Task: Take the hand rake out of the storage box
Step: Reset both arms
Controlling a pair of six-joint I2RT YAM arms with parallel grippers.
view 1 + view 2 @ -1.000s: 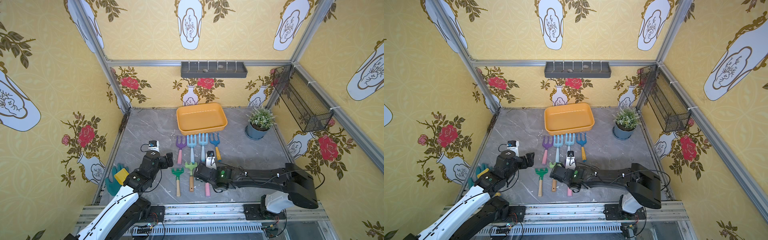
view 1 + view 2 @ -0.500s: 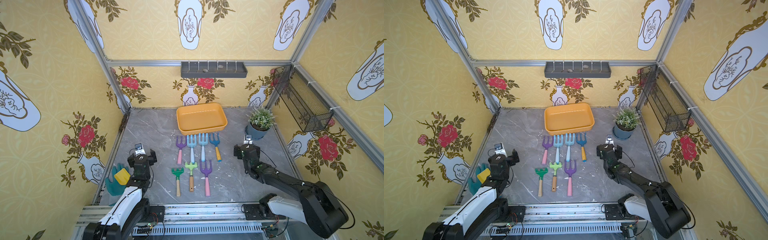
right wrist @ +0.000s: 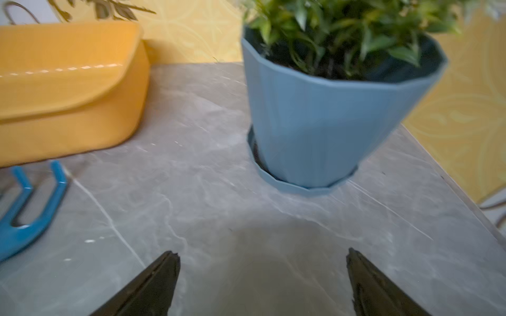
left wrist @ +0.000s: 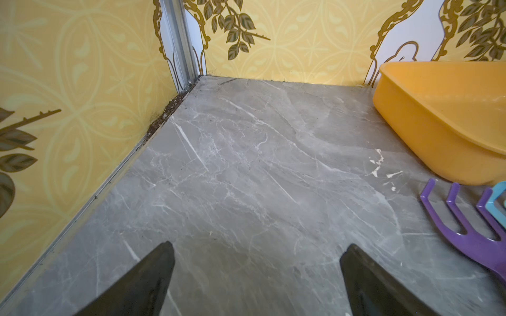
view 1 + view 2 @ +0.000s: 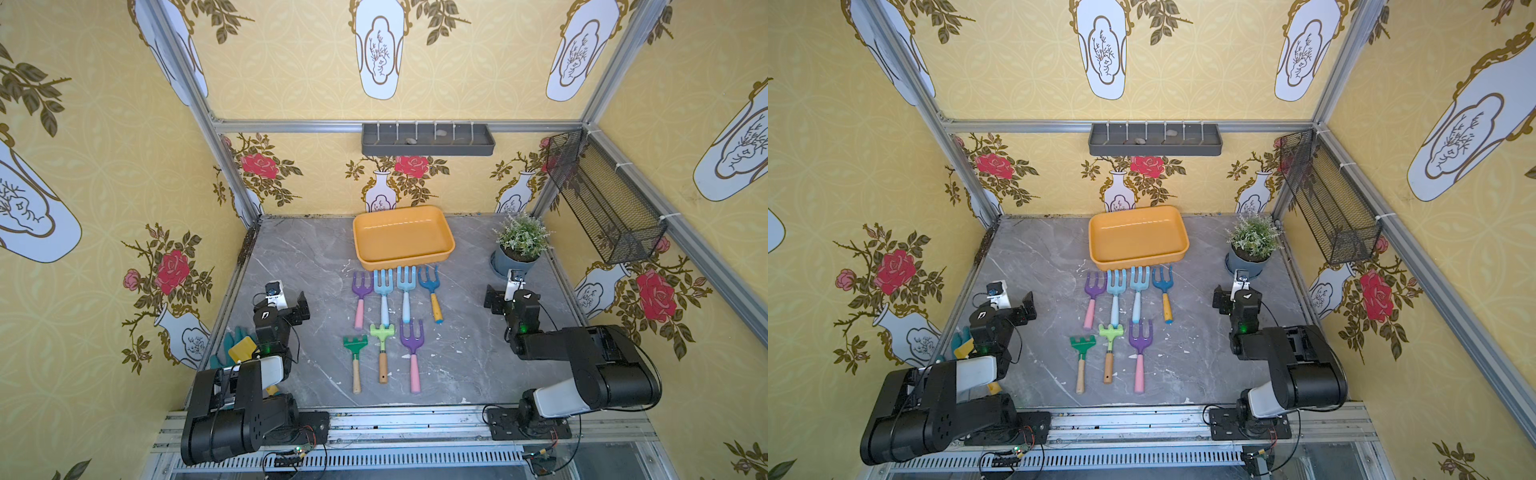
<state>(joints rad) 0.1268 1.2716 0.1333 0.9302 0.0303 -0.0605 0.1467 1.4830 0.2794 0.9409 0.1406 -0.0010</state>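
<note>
The left tool (image 4: pixel 258 245) and right tool (image 3: pixel 262 251) gape wide, holding nothing, over open floor (image 5: pixel 311 270) flanking the rakes (image 5: pixel 384 299).

1. left arm (image 5: pixel 249 386): folded close over its base, wrist pointing away from the base. left pincer (image 4: pixel 257 251): jaws wide apart, nothing between them.
2. right arm (image 5: pixel 590 361): folded alike over its base, wrist forward. right pincer (image 3: pixel 262 254): jaws wide apart, empty.
</note>
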